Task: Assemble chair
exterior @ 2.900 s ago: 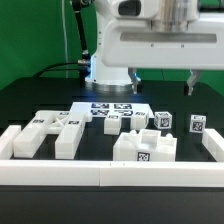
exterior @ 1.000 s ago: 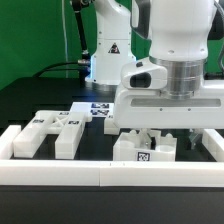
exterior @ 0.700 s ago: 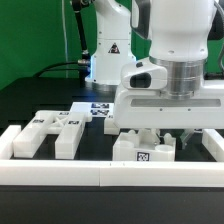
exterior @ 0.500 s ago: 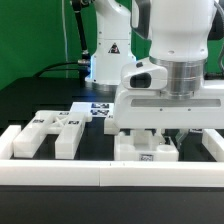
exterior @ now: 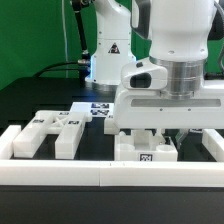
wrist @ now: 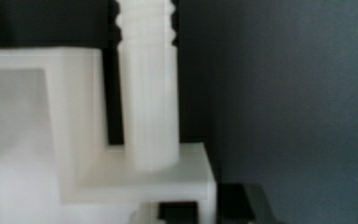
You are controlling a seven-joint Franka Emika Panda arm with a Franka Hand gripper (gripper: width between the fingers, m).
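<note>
gripper (exterior: 160, 136): pinched fully shut, down on the chair part (exterior: 146, 152); actual hold unclear tbh
chair part: slide it right, keep it against the front rail

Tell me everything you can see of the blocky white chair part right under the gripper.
The blocky white plastic chair part looks matte and chunky, with raised ends. One black-and-white square tag shows on its front. It sits flat on the black table, just behind the white front rail. The shut gripper reaches down onto it; a grip can't be confirmed.
</note>
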